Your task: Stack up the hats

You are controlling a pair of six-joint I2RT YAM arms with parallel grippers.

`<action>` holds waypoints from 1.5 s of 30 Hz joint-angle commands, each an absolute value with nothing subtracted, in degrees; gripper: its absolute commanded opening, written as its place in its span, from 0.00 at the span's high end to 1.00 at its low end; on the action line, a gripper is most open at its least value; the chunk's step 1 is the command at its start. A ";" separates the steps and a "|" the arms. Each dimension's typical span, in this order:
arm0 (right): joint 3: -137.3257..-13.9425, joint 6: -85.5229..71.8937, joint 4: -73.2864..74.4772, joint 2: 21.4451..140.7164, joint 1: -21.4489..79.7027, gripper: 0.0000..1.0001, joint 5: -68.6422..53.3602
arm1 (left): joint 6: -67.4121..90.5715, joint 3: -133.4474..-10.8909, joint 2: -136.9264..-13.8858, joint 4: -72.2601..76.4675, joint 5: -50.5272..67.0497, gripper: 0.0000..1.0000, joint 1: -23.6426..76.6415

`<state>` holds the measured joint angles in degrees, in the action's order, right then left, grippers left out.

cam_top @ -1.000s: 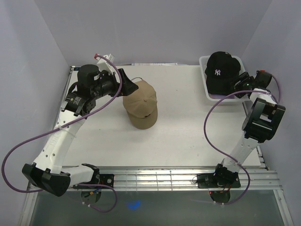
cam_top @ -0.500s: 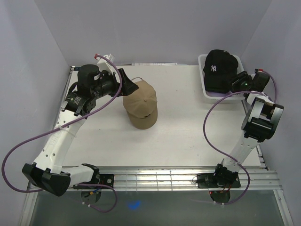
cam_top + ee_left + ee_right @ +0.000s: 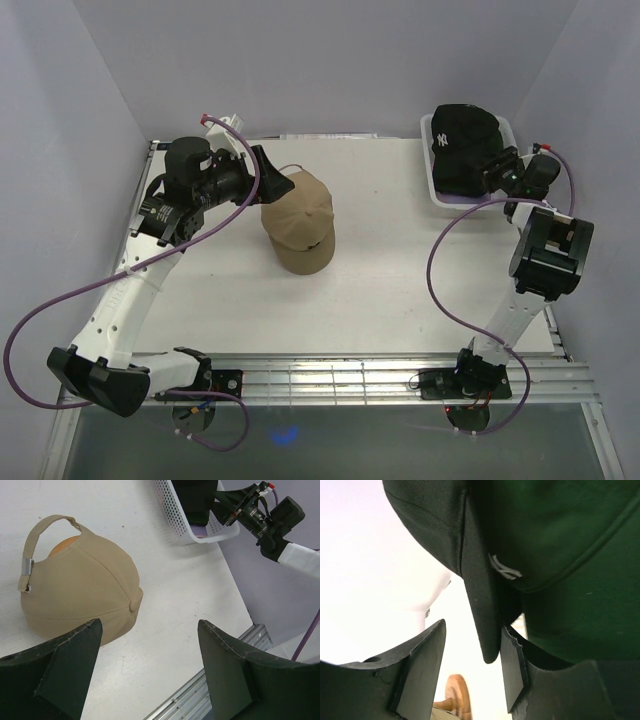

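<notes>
A tan hat (image 3: pixel 299 232) sits on the wooden stand in the middle of the table, strap toward the back. My left gripper (image 3: pixel 278 184) hangs just behind and left of the tan hat (image 3: pixel 75 595), jaws wide open and empty. A black hat (image 3: pixel 462 148) with a white logo lies on top of a pile in the white basket (image 3: pixel 436 194) at the back right. My right gripper (image 3: pixel 497 170) reaches into it from the right. The black hat's brim (image 3: pixel 480 605) hangs between the half-closed jaws, touching the right finger (image 3: pixel 512 672), with a gap to the left finger (image 3: pixel 422 670). A dark green hat (image 3: pixel 570 580) lies beside it.
The wooden stand (image 3: pixel 457 695) shows under the tan hat in the right wrist view. The enclosure's purple walls stand close on both sides and behind. An aluminium rail (image 3: pixel 330 375) runs along the table's near edge.
My right gripper has narrowed round the black hat's brim and shifted left. The black hat and the basket have shifted left and back with it. The left arm has not moved.
</notes>
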<state>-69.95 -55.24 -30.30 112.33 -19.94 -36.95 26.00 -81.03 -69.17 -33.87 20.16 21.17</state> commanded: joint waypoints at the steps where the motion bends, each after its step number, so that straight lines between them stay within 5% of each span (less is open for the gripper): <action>1: -69.25 -59.41 -38.32 111.44 -18.20 0.48 -36.56 | 26.10 -82.09 -69.08 -32.96 20.30 0.13 21.27; 13: -71.89 -56.95 -32.17 114.87 -13.54 0.55 -31.73 | 26.10 -82.09 -69.08 -33.22 20.30 0.12 21.27; 20: -72.86 -60.37 -33.84 115.58 -13.27 0.92 -33.40 | 26.02 -82.00 -69.08 -33.40 19.86 0.12 21.27; 45: -94.38 -82.44 -44.12 112.85 -14.33 0.92 -36.39 | 26.54 -79.37 -66.97 -32.34 17.58 0.13 21.27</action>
